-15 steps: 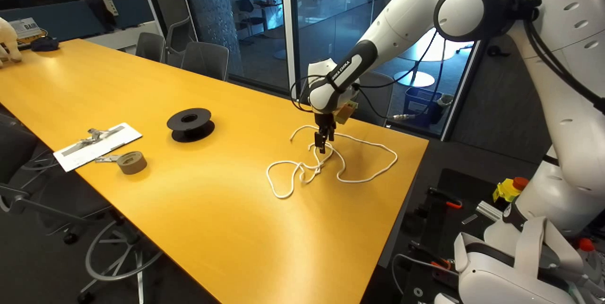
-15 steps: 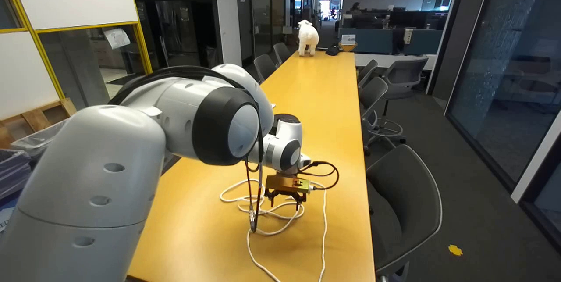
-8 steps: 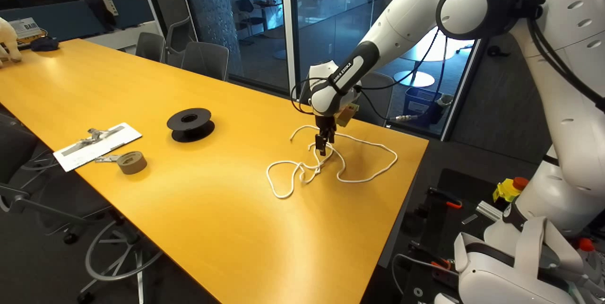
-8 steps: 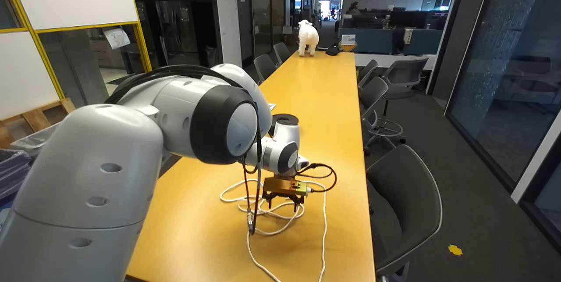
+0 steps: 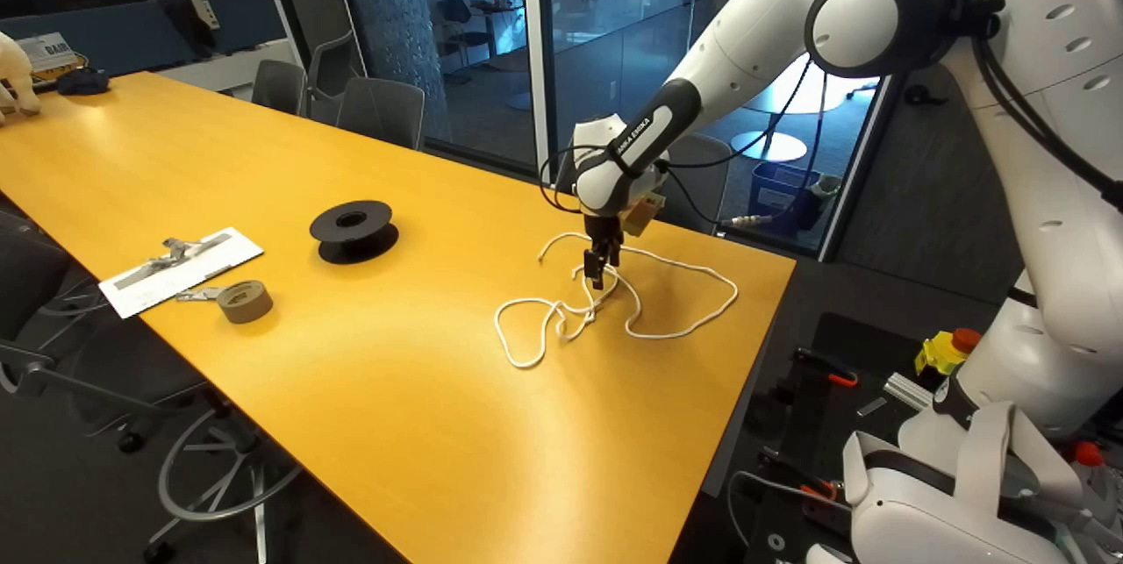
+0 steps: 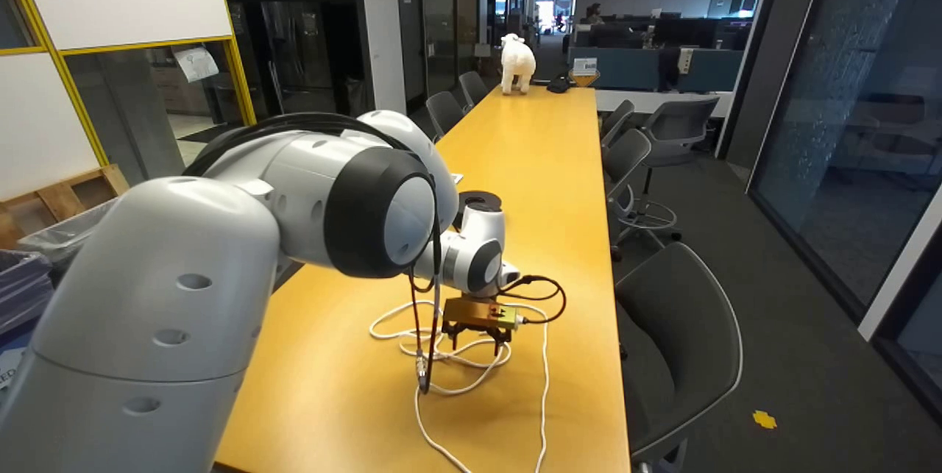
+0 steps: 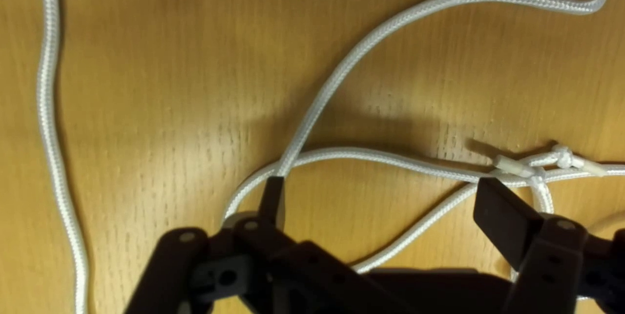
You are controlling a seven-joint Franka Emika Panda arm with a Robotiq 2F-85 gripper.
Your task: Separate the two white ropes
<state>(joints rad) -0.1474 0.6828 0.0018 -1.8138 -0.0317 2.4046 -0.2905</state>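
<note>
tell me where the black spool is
In an exterior view's left half, the black spool sits on the table, left of the white ropes, up and right of the tape roll.

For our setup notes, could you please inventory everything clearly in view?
table: one, yellow-orange, centre
ropes: two per task, white, looped on table
spool: one, black, on table
tape roll: one, brown, near edge
flat board: one, white, beside tape roll
sheep figure: one, white, far end
office chairs: several, grey, around table
VR headset: one, white, near robot base
emergency stop: one, red, near robot base
bin: one, blue, beyond table
arm: one, white, over table
gripper: one, black, open above ropes
</note>
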